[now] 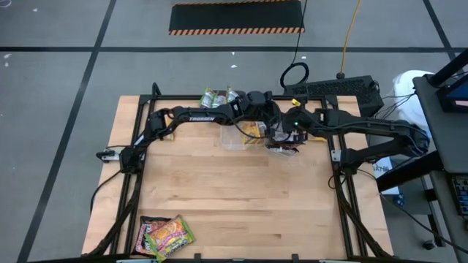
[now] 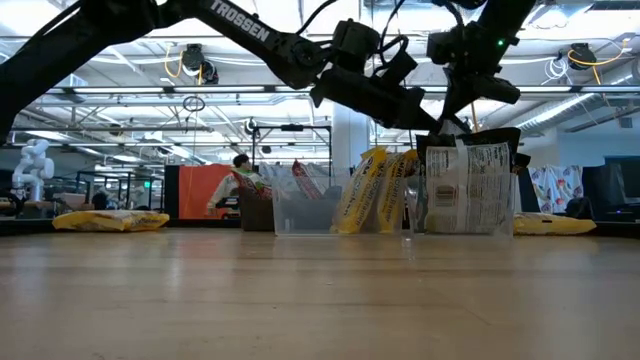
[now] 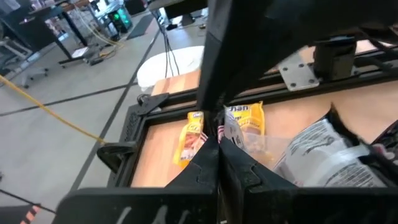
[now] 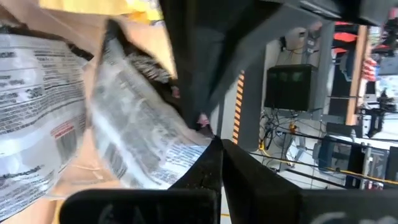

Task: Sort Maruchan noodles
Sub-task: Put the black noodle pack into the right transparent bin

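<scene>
Left gripper (image 3: 219, 134) squeezed tight, fingers pressed together, over the far middle of the table (image 1: 241, 204), just above the clear tub (image 2: 308, 212) with yellow packets (image 2: 372, 190) standing up in it. Right gripper (image 4: 217, 142) also squeezed tight, right beside the left one, tips pinching the top edge of a white packet (image 2: 468, 185) with dark print. More packets in a pile (image 1: 165, 235) at the near left corner, well apart. A few green ones (image 1: 219, 96) at the far edge.

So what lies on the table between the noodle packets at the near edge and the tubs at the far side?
Only bare wood, in the high view, between the near packets and the clear tubs.
</scene>
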Tool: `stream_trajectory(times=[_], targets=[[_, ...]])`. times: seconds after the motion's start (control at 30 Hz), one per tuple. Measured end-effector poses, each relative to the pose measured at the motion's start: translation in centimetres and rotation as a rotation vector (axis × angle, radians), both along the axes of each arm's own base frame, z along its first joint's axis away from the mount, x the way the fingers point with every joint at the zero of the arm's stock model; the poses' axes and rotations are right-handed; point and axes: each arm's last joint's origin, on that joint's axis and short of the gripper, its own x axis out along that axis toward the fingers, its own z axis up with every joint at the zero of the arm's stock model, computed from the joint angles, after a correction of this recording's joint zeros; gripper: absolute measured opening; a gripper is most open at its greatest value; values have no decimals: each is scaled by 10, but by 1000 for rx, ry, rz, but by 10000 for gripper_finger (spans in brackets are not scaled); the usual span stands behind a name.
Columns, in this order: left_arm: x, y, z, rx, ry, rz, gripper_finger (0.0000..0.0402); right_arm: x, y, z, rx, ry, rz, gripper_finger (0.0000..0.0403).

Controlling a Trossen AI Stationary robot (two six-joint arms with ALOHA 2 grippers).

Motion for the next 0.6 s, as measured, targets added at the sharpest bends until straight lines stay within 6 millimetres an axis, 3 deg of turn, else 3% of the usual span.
stream_trajectory(times=[0.37, 0.6], targets=[[2, -11, -3, -28, 23, -96, 1, -28, 6, 28, -54, -159, -32, 0], [3, -21, -5, -49, 31, -170, 1, -38, 9, 35, -63, -201, -33, 0]])
